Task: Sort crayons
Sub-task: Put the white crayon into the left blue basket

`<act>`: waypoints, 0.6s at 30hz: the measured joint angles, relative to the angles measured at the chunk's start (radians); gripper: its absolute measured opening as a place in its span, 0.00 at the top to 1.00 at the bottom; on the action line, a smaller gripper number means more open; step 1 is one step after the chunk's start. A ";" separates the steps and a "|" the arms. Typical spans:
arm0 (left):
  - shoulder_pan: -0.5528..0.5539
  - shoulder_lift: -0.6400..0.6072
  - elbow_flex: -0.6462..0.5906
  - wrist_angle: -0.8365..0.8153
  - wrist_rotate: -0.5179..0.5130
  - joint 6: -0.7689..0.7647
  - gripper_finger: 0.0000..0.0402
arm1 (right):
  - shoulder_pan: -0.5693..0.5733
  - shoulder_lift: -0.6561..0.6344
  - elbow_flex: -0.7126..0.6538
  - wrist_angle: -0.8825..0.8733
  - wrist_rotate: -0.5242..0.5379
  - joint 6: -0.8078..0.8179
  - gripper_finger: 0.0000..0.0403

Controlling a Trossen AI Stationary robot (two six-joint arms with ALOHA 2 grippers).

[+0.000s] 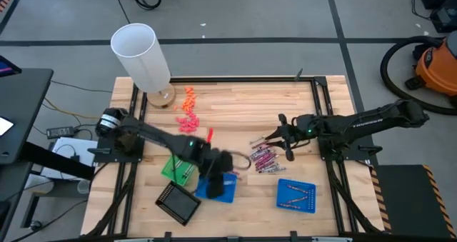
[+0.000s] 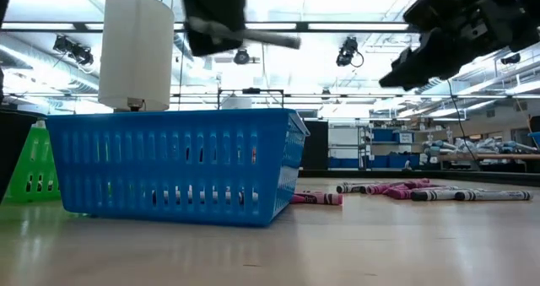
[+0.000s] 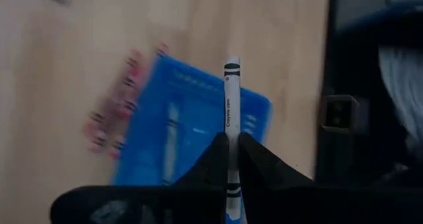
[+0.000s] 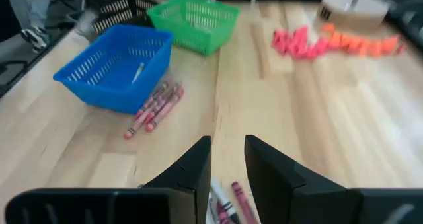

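Wooden worktop (image 1: 235, 103) carrying everything, with a tall white cylinder (image 1: 141, 55) at the far left corner; too far from the work to be hit.

Two blue baskets on it: one (image 1: 218, 187) just under the left arm, another (image 1: 296, 195) near the right side, already with a few sticks inside. Possible mistake here: dropping into the wrong basket, because both are the same colour. A green basket (image 1: 175, 169) and a black tray (image 1: 178, 202) close beside, so a small drift sideways could also send the stick there.

Left claw (image 3: 231, 159) above the nearer blue basket, clamped on one white crayon (image 3: 230, 95). Held near the middle, with about half of the length standing free beyond the tips. Risk of it tilting or slipping out early, then bouncing off the rim onto the wood.

Right claw (image 4: 228, 159) hanging over the loose pile of crayons (image 1: 263, 157) at the middle, fingers apart, nothing between them. Sticks lying tight and crossed, so danger of pinching two at once, or pushing them apart and rolling some away.
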 joint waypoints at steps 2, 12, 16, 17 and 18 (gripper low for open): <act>-0.040 0.000 0.000 -0.032 -0.014 -0.043 0.95 | 0.000 0.047 0.000 0.031 0.000 0.003 0.75; -0.116 0.021 0.000 -0.105 -0.245 -0.106 0.95 | 0.019 0.182 0.000 0.183 0.000 -0.057 0.75; -0.106 0.055 0.001 -0.131 -0.340 -0.070 0.95 | 0.021 0.195 0.000 0.204 0.038 -0.084 0.75; -0.109 0.065 0.001 -0.133 -0.366 -0.054 0.95 | 0.021 0.194 0.000 0.209 0.052 -0.084 0.75; -0.111 0.072 0.000 -0.133 -0.386 -0.033 0.95 | 0.020 0.186 0.000 0.204 0.062 -0.085 0.75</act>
